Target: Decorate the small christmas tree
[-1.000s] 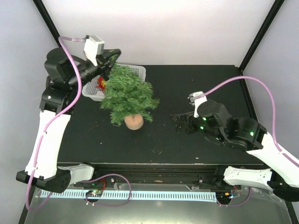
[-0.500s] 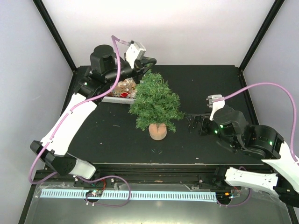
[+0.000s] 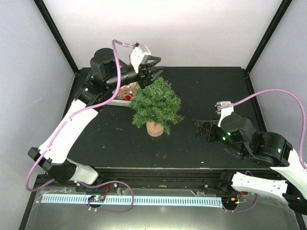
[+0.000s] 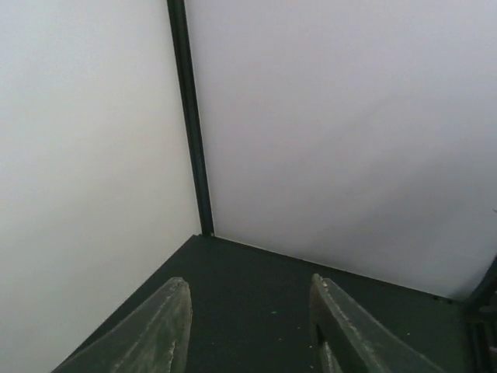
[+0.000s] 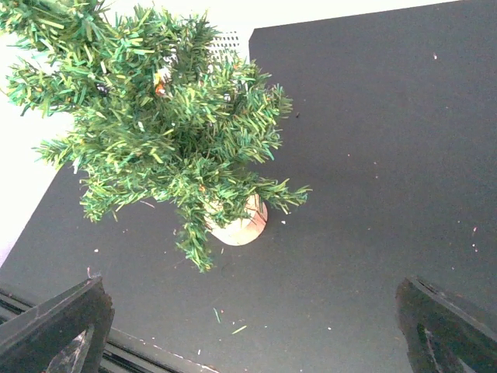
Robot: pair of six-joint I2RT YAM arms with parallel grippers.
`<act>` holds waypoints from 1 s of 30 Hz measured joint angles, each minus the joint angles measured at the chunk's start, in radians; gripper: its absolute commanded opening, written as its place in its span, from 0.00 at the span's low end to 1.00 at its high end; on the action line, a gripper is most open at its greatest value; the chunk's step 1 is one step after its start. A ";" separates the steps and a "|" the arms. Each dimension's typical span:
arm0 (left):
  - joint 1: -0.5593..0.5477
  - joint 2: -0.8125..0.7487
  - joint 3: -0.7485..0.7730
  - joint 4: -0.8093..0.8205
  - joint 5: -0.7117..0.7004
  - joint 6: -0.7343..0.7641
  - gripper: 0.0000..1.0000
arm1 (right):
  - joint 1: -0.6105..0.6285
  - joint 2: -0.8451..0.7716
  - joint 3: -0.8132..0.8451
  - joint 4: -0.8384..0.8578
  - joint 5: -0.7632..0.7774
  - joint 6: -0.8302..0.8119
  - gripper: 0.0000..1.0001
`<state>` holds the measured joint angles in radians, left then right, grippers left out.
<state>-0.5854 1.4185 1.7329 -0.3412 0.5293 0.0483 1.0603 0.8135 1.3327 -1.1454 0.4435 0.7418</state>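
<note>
1. Small christmas tree (image 3: 156, 103): upright on its round wooden base (image 3: 154, 128), near the middle of the bench (image 3: 216, 91), just beside a white basket (image 3: 119, 101) at the rear left.
2. Left gripper (image 3: 153, 75): poised above the treetop, released. Fingers (image 4: 159, 330) spread in the wrist view, with nothing between them.
3. Right gripper (image 3: 199, 131): low over the bench, right of the tree and apart from it, released wide, holding nothing.
4. Done so far: no decoration on the tree yet, only bare green needles.
5. Remaining: red and tan items (image 3: 125, 90) visible in the basket, likely decorations. Judged an early stage, with all of the hanging left to do.
</note>
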 measured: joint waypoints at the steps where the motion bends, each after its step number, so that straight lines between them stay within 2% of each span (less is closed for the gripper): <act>1: -0.003 -0.008 -0.001 0.001 0.000 0.003 0.49 | 0.000 0.000 -0.001 0.000 0.000 0.000 1.00; 3: -0.011 -0.029 -0.003 0.004 0.002 0.006 0.56 | 0.000 0.002 -0.002 0.001 0.000 -0.001 1.00; 9: -0.014 -0.068 -0.003 0.006 -0.006 0.037 0.83 | 0.000 0.012 -0.002 0.002 0.000 -0.003 1.00; 11: -0.014 -0.071 0.003 -0.002 -0.033 0.056 0.88 | 0.000 0.021 0.003 0.000 0.000 -0.006 1.00; 14: 0.002 -0.056 0.067 -0.040 -0.076 0.080 0.90 | 0.000 0.037 0.027 -0.002 0.000 -0.010 1.00; 17: 0.061 -0.024 0.205 -0.096 -0.091 0.091 0.92 | 0.000 0.066 0.070 -0.015 0.000 -0.019 1.00; 22: 0.252 0.010 0.408 -0.208 -0.090 0.091 0.92 | -0.023 0.119 0.107 -0.029 -0.013 -0.022 1.00; 26: 0.362 0.048 0.509 -0.342 -0.092 0.106 0.92 | -0.167 0.143 0.106 -0.039 -0.103 -0.038 1.00; 30: 0.409 0.101 0.546 -0.524 -0.126 0.179 0.92 | -0.293 0.135 0.078 -0.066 -0.220 -0.079 1.00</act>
<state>-0.1764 1.5196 2.2787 -0.8650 0.4030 0.2272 0.7673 0.9485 1.4105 -1.2118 0.2230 0.6632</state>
